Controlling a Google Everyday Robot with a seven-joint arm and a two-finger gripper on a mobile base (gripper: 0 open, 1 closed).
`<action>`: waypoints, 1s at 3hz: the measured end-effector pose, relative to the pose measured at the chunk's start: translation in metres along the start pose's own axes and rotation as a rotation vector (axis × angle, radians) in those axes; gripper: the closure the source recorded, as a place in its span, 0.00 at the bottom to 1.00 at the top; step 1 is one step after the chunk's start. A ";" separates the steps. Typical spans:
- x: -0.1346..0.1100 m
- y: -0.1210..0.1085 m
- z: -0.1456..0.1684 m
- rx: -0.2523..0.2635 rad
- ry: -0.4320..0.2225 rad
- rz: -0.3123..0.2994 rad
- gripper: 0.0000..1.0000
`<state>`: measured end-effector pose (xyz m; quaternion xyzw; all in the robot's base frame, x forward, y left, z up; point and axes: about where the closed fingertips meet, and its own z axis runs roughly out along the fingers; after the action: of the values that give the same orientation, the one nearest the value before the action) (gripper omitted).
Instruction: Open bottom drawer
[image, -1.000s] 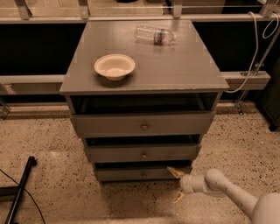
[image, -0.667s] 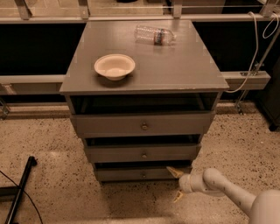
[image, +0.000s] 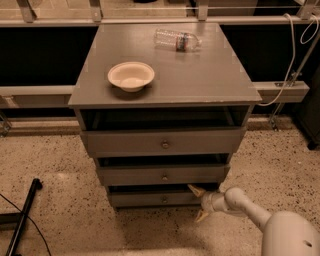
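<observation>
The hand (image: 196, 203) has crept a touch left and downward since a second ago, closing on the right end of the bottom drawer (image: 150, 199). Nothing else has shifted: bowl, bottle and all three drawer fronts sit as they did.

The hand's two pale, pointed fingers are spread wide apart, gripping nothing. The upper fingertip (image: 193, 189) sits at the drawer's top right corner, against the dark gap above the front, and the lower one points down toward the floor. Whether the upper tip touches the wood I cannot tell. The small round metal knob (image: 164, 199) is well left of the hand, untouched.

The bottom drawer is lowest in the stack, under the middle drawer (image: 162, 175) and the top drawer (image: 162, 142), and its front looks pushed in. Its right end is partly covered by the hand. The white, rounded arm (image: 260, 217) runs off the lower right corner.

The table (image: 210, 75) is matte grey wood with a flat square top. A shallow cream bowl (image: 131, 76) stands near its front left. A clear plastic bottle (image: 176, 40) lies on its side toward the back. The floor (image: 60, 155) is speckled stone. A black pole (image: 22, 220) is cut off at lower left.
</observation>
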<state>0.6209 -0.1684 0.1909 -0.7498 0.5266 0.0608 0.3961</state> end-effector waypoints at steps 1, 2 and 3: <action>0.008 -0.019 0.014 0.014 0.037 -0.043 0.00; 0.024 -0.027 0.024 0.018 0.068 -0.035 0.00; 0.035 -0.038 0.038 0.004 0.096 -0.001 0.26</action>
<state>0.6801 -0.1641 0.1674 -0.7513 0.5449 0.0236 0.3717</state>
